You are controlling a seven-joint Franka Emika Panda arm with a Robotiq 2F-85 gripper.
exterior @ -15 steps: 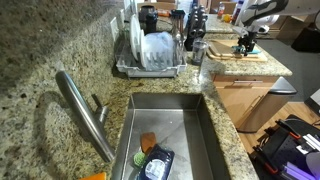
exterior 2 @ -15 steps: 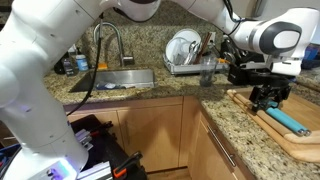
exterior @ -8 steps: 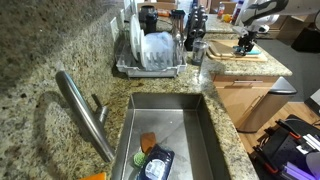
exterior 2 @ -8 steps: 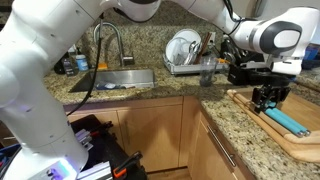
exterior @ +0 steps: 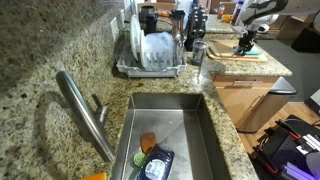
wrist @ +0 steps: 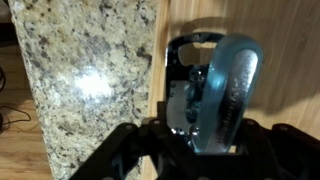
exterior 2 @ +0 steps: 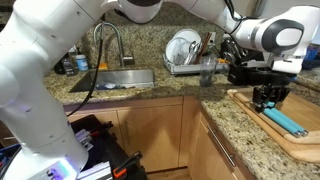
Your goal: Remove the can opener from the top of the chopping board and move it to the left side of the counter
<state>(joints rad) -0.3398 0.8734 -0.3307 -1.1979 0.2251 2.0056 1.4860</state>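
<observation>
The can opener (exterior 2: pixel 287 121), with teal-blue handles and a dark metal head, lies on the light wooden chopping board (exterior 2: pixel 303 146) on the granite counter (exterior 2: pixel 230 125). My gripper (exterior 2: pixel 267 101) stands straight over its head end. In the wrist view the teal handle of the can opener (wrist: pixel 232 78) runs up from between my dark fingers (wrist: pixel 128 152), and my gripper (wrist: pixel 205 138) is shut on it. The board (wrist: pixel 295 60) fills the right of that view and the speckled counter (wrist: pixel 90 80) the left. In an exterior view the gripper (exterior: pixel 245 45) hides only the head end of the tool on the board (exterior: pixel 228 55).
A steel sink (exterior: pixel 190 130) with a faucet (exterior: pixel 85 110) holds a sponge and a dark blue item (exterior: pixel 156 165). A dish rack with plates (exterior: pixel 150 52) stands behind the sink. A glass (exterior 2: pixel 207 70) stands near the board's end.
The jaws have closed onto the can opener's handles. The arm and the can opener have stayed in place on the board.
</observation>
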